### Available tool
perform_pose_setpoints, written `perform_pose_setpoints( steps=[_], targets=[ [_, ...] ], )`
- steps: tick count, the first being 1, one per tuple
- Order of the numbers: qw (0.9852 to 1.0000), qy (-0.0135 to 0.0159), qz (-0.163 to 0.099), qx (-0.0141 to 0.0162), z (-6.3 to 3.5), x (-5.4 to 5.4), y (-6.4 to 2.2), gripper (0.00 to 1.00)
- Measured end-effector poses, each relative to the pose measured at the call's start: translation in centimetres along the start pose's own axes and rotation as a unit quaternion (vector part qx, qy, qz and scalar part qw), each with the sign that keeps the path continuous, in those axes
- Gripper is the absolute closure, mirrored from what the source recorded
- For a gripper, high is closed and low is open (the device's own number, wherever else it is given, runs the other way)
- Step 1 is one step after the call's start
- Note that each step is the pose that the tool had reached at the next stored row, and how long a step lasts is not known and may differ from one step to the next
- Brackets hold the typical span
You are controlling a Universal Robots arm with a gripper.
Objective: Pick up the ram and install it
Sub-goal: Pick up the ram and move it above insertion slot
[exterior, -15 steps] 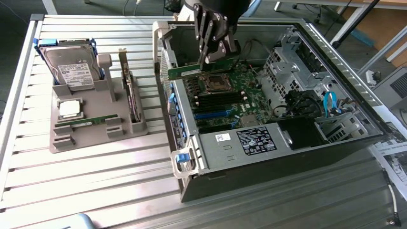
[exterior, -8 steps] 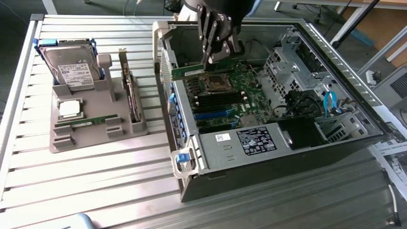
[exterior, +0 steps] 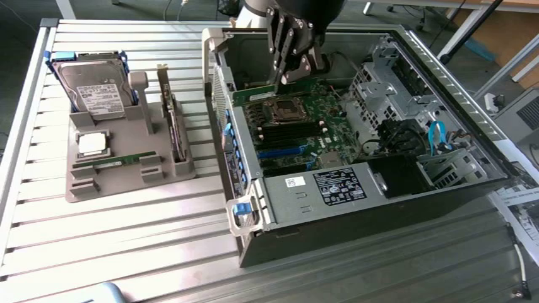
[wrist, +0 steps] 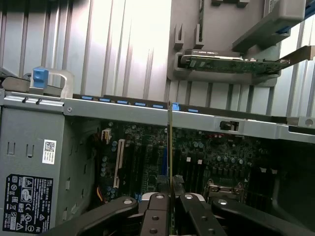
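We judge installation under way: our gripper clenches the ram above the motherboard inside the open computer case, and seating calls for squaring it with a memory slot.

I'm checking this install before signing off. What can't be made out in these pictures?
- Lower edge of the ram: exterior view, the angle hides whether it touches the motherboard.
- Chips on the ram: wrist view, stick seen edge-on.
- Where the gripper pinches it: both views, the gripper itself covers it.
- Print on the case sticker: both views, too small.
- The arm: exterior view, cut off by upper edge.
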State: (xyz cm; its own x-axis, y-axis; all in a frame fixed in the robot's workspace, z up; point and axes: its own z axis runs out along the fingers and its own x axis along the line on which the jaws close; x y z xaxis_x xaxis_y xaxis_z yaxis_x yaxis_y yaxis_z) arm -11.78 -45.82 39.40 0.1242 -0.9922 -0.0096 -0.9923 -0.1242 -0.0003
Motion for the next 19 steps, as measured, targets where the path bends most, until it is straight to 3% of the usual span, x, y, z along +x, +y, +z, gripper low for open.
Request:
perform_pose_setpoints(
  steps=[19],
  targets=[
    [1.0000, 0.0000, 0.000, 0.0000, 0.19, 0.3, -2.03, 0.86]
  ],
)
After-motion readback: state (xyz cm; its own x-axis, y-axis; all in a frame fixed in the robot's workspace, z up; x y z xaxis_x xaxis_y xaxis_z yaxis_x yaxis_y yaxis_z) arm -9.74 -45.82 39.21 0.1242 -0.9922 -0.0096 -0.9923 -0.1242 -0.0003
